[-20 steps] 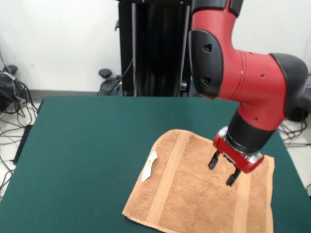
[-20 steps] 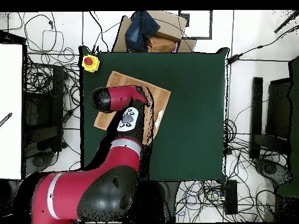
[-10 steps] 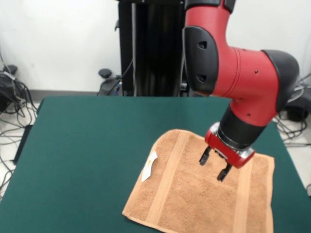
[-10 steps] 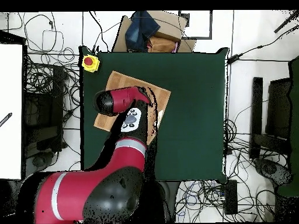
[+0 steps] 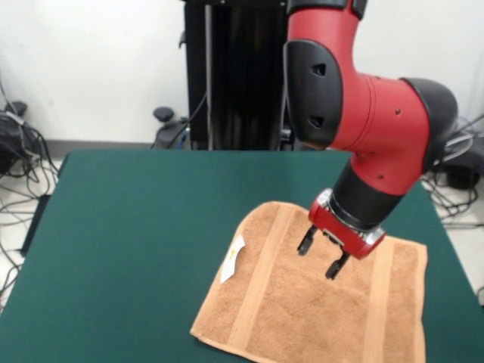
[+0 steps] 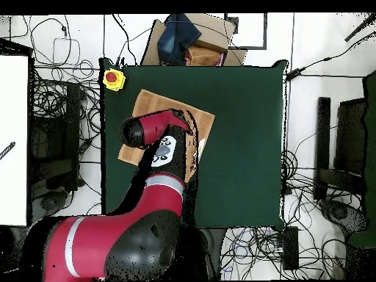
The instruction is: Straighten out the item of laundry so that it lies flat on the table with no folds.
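An orange-tan terry towel (image 5: 302, 310) lies spread on the dark green table (image 5: 136, 227) at the front right, with two flat woven bands and a white tag (image 5: 233, 259) on its left edge. It looks flat, with no fold showing. My gripper (image 5: 319, 259) hangs just above the towel's middle, open, with nothing between its fingers. In the overhead view the red arm covers much of the towel (image 6: 150, 100), and the gripper itself is hidden under the arm.
The towel's near edge lies close to the table's front edge. A yellow box with a red button (image 6: 112, 78) sits at one table corner. Cardboard and dark cloth (image 6: 187, 38) lie beyond the front edge. Cables (image 5: 15, 144) cover the floor around the table.
My gripper has moved left and slightly back over the towel, from near the right band toward its middle. The towel has not moved.
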{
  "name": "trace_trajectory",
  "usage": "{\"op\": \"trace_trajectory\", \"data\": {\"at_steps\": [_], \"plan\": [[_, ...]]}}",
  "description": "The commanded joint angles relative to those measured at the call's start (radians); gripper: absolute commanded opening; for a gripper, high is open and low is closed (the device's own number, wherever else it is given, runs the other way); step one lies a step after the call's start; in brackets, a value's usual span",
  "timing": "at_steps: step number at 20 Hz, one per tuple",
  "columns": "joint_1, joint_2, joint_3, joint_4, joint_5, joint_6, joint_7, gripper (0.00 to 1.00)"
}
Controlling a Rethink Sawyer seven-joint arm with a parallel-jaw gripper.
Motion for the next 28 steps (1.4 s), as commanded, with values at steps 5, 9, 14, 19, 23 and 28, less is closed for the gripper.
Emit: {"op": "trace_trajectory", "data": {"at_steps": [5,9,14,19,23,28], "plan": [[-0.024,0.092,0.071,0.021,-0.096,-0.066,-0.083,1.0],[-0.038,0.107,0.09,0.03,-0.121,-0.147,-0.08,1.0],[-0.061,0.126,0.126,0.034,-0.15,-0.225,-0.105,1.0],[-0.08,0.107,0.145,0.073,-0.169,-0.215,-0.135,1.0],[-0.106,0.032,0.172,0.165,-0.17,-0.143,-0.164,1.0],[-0.127,-0.013,0.199,0.224,-0.184,-0.108,-0.183,1.0]]}}
